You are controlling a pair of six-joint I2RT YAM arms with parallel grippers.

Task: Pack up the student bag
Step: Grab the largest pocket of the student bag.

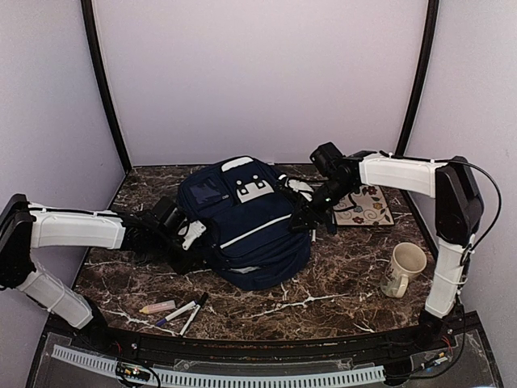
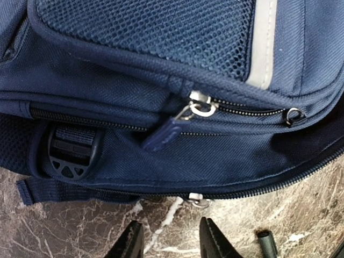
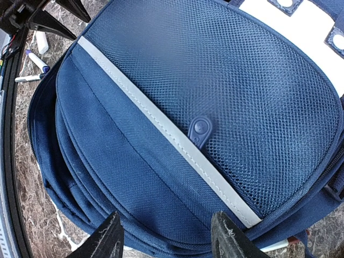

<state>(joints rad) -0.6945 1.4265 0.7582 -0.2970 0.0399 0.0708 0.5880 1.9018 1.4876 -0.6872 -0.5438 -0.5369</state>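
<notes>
Here the student bag (image 1: 246,222) lies mid-table, its zip pull (image 2: 164,133) at 12 o'clock just beyond the left gripper's (image 2: 171,226) half-open, empty jaws, while the right gripper (image 3: 166,216) gapes wider, empty, at its 3 o'clock side.

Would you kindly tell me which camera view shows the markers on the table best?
The top external view: all the markers lie in full view on the table. The right wrist view catches only parts of them at its upper-left edge; the left wrist view shows only the black end of one at its lower right.

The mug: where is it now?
Top view: the mug stands on the table, right side, in front of the notebook, right of the student bag.
</notes>
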